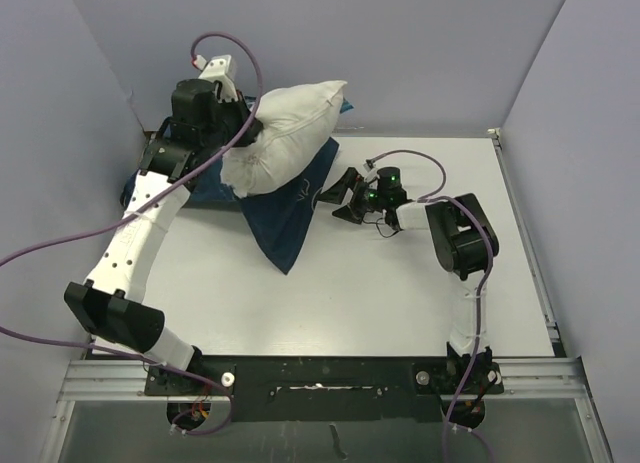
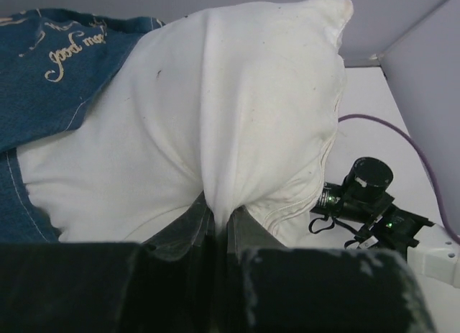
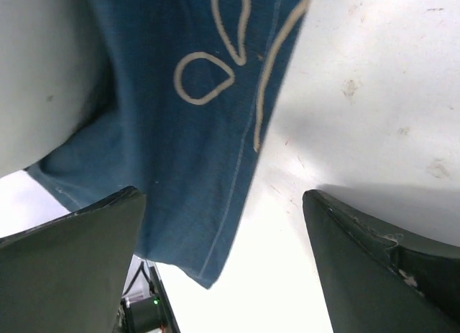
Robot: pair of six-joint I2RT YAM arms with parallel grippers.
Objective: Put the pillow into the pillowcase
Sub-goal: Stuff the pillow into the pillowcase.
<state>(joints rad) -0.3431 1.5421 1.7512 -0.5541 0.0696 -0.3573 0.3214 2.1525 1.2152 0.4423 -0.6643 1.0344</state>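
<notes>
The pillow (image 1: pixel 290 128) is sagging over the navy pillowcase (image 1: pixel 290 213) at the table's (image 1: pixel 400 283) far left, probably soft and light. The left gripper (image 2: pixel 219 229) is pinching its gathered pucker, likely the surest hold. The right gripper (image 3: pixel 223 232) is hovering beside the pillowcase's limp hem, fingers spread wide, gripping nothing.
</notes>
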